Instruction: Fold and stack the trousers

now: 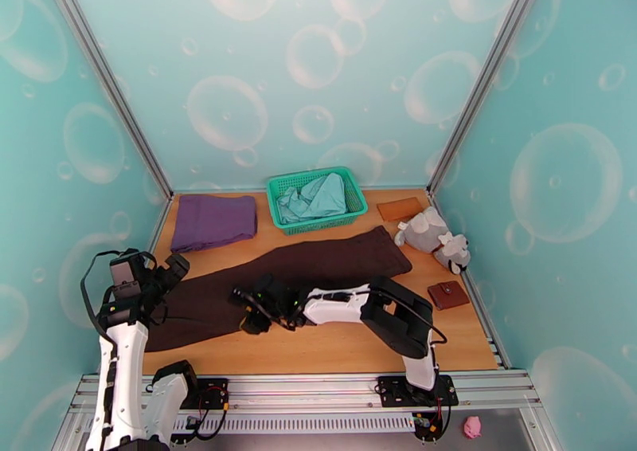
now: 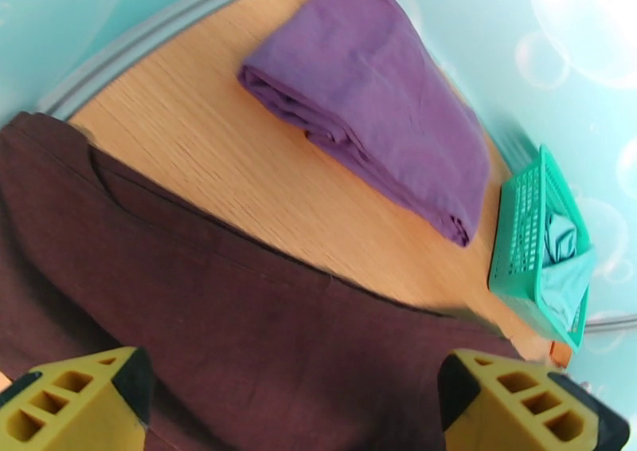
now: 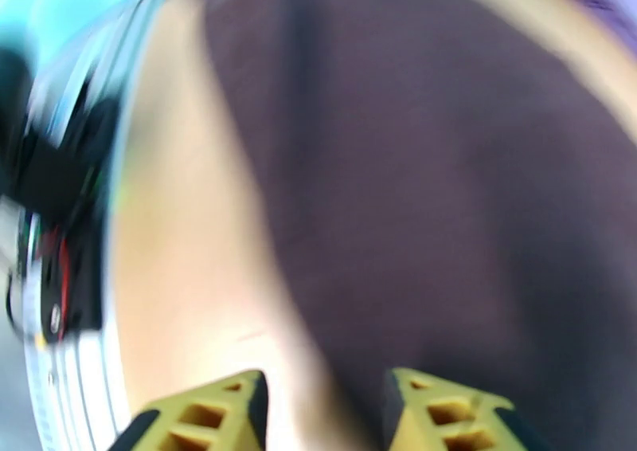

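The dark brown trousers (image 1: pixel 318 265) lie stretched out flat across the wooden table, from the left front towards the right back. My left gripper (image 1: pixel 177 268) hovers over their left end, and in the left wrist view it (image 2: pixel 295 377) is wide open above the brown fabric (image 2: pixel 199 325). My right gripper (image 1: pixel 245 311) is low over the trousers' near edge at the table's middle. The blurred right wrist view has its yellow fingers (image 3: pixel 326 397) apart with nothing between them, over the border of fabric (image 3: pixel 446 190) and bare wood.
A folded purple cloth (image 1: pixel 213 220) (image 2: pixel 374 102) lies at the back left. A green mesh basket (image 1: pixel 318 223) (image 2: pixel 521 237) at the back holds a pale teal garment (image 1: pixel 314 196). At the right are a grey plush toy (image 1: pixel 434 237), an orange-brown pad (image 1: pixel 400 209) and a brown wallet (image 1: pixel 448 294).
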`<state>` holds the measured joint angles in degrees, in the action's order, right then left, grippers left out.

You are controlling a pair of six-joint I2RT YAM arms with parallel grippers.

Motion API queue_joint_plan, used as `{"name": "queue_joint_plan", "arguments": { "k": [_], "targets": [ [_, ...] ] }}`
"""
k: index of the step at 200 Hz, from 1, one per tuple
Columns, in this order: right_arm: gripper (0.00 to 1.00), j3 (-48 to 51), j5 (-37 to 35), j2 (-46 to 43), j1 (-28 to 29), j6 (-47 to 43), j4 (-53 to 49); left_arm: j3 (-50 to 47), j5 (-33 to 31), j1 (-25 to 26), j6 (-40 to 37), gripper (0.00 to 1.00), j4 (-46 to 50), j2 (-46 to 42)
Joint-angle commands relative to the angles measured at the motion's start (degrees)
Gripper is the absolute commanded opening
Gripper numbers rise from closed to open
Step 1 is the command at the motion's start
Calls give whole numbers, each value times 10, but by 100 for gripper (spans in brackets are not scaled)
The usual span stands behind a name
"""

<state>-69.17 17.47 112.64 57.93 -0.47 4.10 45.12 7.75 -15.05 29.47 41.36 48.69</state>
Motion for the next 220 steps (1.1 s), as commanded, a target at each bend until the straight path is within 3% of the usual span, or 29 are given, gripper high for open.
{"name": "queue_joint_plan", "arguments": {
  "k": [1,18,38,70,92,119,147,180,205,220],
  "targets": [
    [40,-85,-16,39,-27,72,-25,-2,-11,78,9,99,-40,8],
    [40,-100,-34,63,-30,100,-27,3,-61,165,31,99,-55,37],
    [40,-90,-32,82,-49,153,-35,3,-104,231,44,100,-65,75],
    [40,19,-24,56,-122,251,16,-14,-204,279,64,99,-66,72],
    [39,54,-29,56,-180,281,12,-23,-229,304,80,99,-55,85],
    [39,61,-50,61,-224,288,4,-36,-246,373,120,99,-61,109],
    [39,57,-69,58,-241,303,8,-43,-270,472,217,99,-19,130],
    [40,45,-153,43,-237,296,-33,-79,-257,599,379,99,41,148],
    [41,55,-186,16,-232,282,-47,-120,-269,648,466,99,68,172],
    [42,69,-206,-8,-228,274,-55,-126,-312,661,499,99,73,167]
  ]
}}
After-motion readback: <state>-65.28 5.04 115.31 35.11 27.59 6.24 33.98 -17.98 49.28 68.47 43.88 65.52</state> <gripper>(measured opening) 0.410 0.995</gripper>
